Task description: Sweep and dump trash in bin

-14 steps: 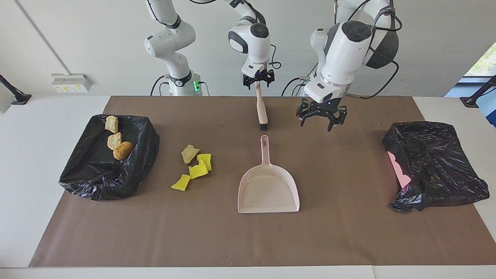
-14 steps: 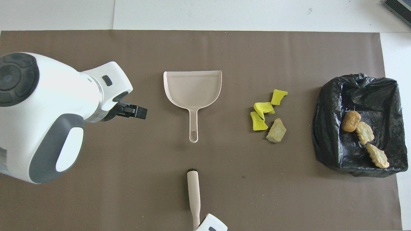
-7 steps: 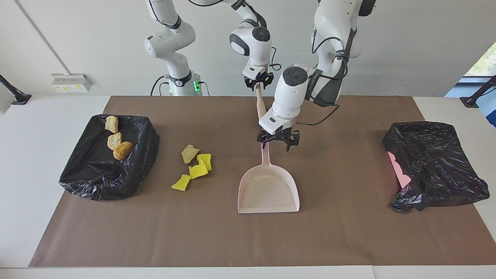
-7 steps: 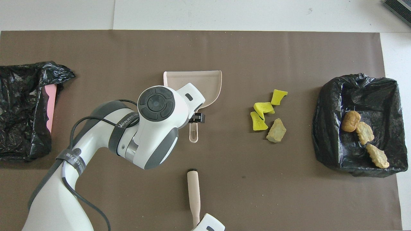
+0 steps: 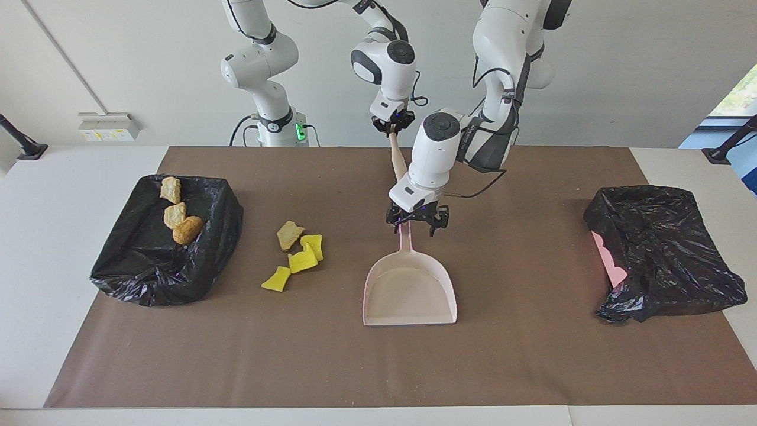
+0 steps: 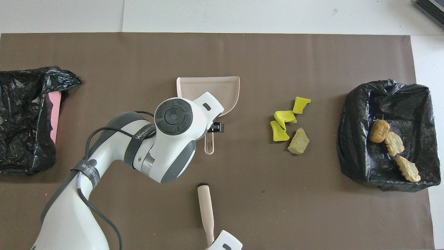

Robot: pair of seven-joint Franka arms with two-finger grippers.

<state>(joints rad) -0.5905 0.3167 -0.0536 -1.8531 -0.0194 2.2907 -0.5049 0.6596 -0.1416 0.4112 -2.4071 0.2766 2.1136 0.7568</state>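
Facing view: the trash [image 5: 298,251] lies between the bin [image 5: 220,195] and the dustpan [image 5: 411,290], the right gripper [image 5: 391,127] is clamped on the brush [image 5: 400,163], and the left gripper [image 5: 414,223], spread over the dustpan's handle, should probably centre before closing.

Facing view: high, across table, toward robots. Overhead: steeply down. Both share brown mat [image 5: 532,355].
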